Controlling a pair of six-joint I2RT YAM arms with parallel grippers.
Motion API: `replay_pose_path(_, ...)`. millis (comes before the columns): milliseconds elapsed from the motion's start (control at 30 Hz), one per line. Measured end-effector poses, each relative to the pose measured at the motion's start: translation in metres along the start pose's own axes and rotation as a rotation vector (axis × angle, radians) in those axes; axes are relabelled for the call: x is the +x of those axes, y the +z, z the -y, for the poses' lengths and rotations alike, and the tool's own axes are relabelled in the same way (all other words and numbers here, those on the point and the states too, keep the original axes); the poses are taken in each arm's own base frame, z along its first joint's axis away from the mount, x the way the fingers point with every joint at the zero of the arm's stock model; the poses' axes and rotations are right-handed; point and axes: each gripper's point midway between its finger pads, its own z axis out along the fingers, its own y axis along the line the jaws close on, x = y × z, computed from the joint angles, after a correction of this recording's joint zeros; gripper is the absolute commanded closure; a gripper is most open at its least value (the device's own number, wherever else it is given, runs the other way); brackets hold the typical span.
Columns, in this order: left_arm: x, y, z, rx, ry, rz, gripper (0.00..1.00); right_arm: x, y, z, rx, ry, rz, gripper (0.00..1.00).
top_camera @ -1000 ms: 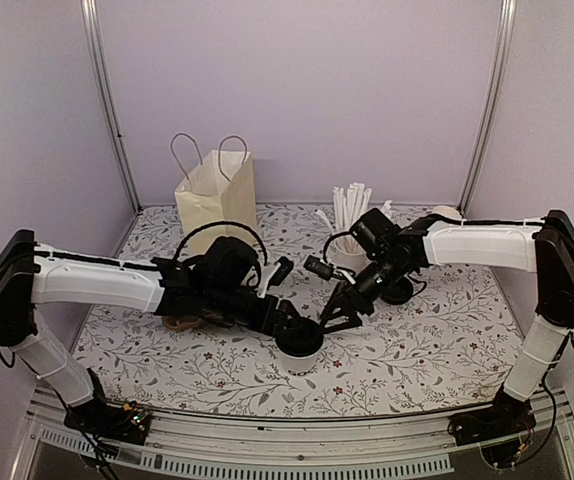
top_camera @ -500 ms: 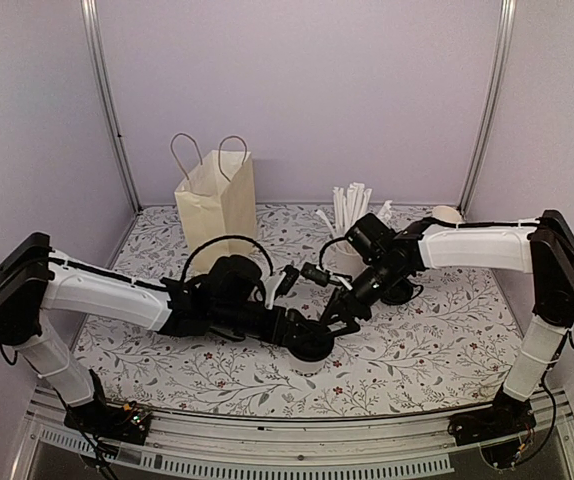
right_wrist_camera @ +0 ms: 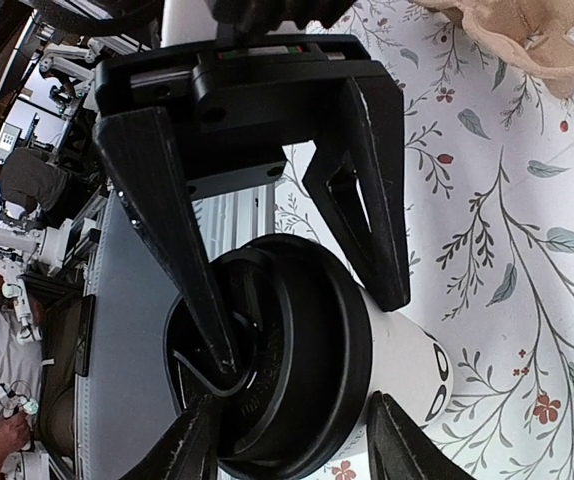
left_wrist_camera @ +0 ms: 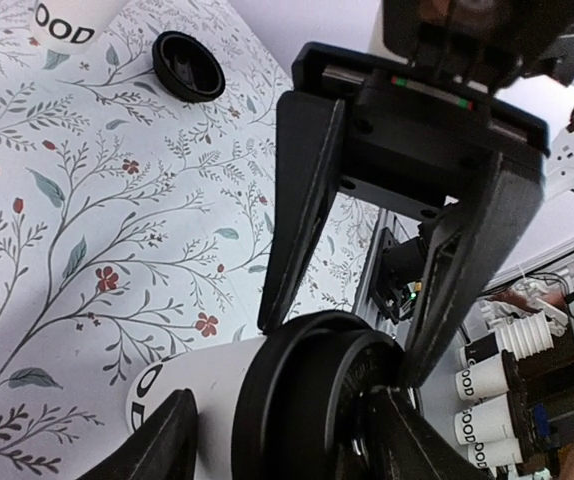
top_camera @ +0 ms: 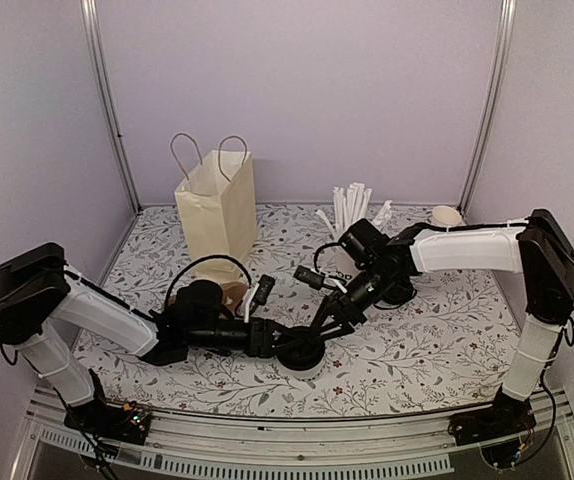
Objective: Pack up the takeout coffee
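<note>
Meeting at the takeout coffee [left_wrist_camera: 202, 395]; left end effector [left_wrist_camera: 285, 410] clamps its lid [right_wrist_camera: 287, 350]; right end effector [right_wrist_camera: 292, 408] straddles it, grip unclear.

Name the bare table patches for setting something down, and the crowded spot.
Free: between paper bag and straw cup; near right, between coffee cup and the right arm's base. Crowded: centre, left pincer and right pincer at the coffee cup.

Light is even and diffuse, from overhead as far as I can judge. Only faint, soft shadows fall on the tablecloth [top_camera: 437, 340]. No hard glare, just a dull sheen on the black lid [right_wrist_camera: 297, 370] of the takeout coffee [left_wrist_camera: 217, 375]. Top view is sharp. Wrist views stretch at the edges. Their backgrounds beyond the tablecloth go soft, and the left wrist view blows out white at its right margin.
</note>
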Motion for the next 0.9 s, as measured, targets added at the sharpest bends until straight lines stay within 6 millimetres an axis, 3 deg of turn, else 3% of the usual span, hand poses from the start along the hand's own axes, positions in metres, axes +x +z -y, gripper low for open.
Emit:
replay_pose_path(167, -0.001, -0.004, -0.005, 0.09, -0.065, 0.047, 0.53, -0.002, 0.0, 0.002, -0.028, 0.009, 0.013, 0.57)
replay_pose_path(533, -0.009, 0.005, -0.013, 0.159, -0.206, 0.092, 0.54, 0.003, -0.005, 0.014, -0.095, 0.119, 0.036, 0.65)
replay_pose_path(800, -0.009, 0.011, -0.01, 0.1, -0.17, 0.041, 0.52, 0.009, -0.006, 0.016, -0.107, 0.159, 0.025, 0.65)
replay_pose_path(900, -0.009, 0.011, -0.008, 0.078, -0.151, 0.027, 0.52, 0.009, -0.006, 0.014, -0.114, 0.15, 0.026, 0.58)
